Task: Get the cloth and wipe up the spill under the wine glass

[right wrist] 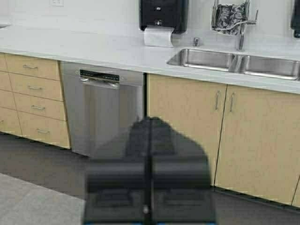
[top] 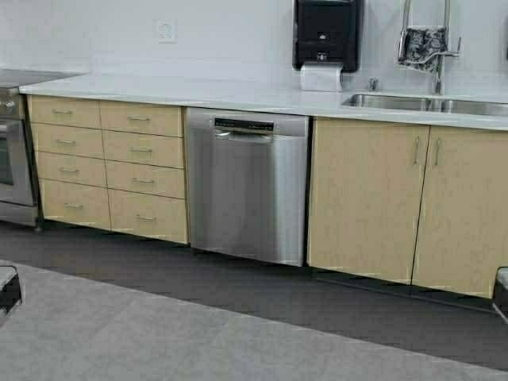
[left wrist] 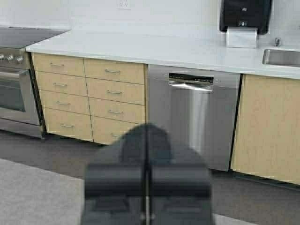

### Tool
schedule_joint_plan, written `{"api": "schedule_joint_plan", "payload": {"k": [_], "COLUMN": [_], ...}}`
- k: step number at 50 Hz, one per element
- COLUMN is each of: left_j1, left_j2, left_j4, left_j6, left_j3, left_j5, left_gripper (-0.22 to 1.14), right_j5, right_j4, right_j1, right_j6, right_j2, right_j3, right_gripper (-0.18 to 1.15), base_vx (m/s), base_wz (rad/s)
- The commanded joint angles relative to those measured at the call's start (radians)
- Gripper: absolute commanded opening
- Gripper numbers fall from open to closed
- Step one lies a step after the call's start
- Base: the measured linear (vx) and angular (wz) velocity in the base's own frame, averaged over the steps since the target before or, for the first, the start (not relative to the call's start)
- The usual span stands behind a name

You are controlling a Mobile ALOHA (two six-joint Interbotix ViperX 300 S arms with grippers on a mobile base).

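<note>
The cloth (top: 423,48) hangs draped over the tap (top: 439,55) above the sink (top: 429,103), at the far right of the counter (top: 198,89); it is dark with a white print, limp, and nothing grips it; the right wrist view shows it too, slung on the tap. No wine glass shows in any view. The left gripper (left wrist: 146,187) hangs low in front of the drawers (top: 111,167) and the dishwasher (top: 248,186), its fingers pressed together, holding nothing; the right gripper (right wrist: 148,187) hangs low facing the dishwasher and the cupboard doors (top: 413,206) under the sink, its fingers likewise together and empty. A black towel dispenser (top: 325,33) sits on the wall left of the sink, white paper (top: 321,78) hanging from it; an oven (top: 12,151) stands at the far left.
</note>
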Motion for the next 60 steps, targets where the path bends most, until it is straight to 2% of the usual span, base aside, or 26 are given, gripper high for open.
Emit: {"api": "schedule_joint_plan", "payload": {"k": [1,7,60], "left_j1": [-0.009,-0.009,-0.009], "left_j2": [-0.014,-0.014,-0.017], "left_j4": [-0.002,-0.003,0.000], "left_j6": [-0.017,-0.020,-0.063], "left_j3": [-0.005,-0.005,0.015], "left_j5": [-0.005,-0.008,-0.055], "left_gripper": [0.00,0.02,0.02], "right_j5": [-0.005,-0.005,-0.009], "right_j4": [0.000,0.000,0.000], "right_j1": [-0.002,-0.002,-0.002], "right_j6": [-0.002,0.002,0.009], "right_j2": [0.009,0.009,-0.026], "right_j3": [-0.006,-0.009,-0.018], "right_gripper": [0.01,0.06,0.06], "base_vx": [0.05,0.06,0.20], "base_wz": [0.00,-0.01,-0.08]}}
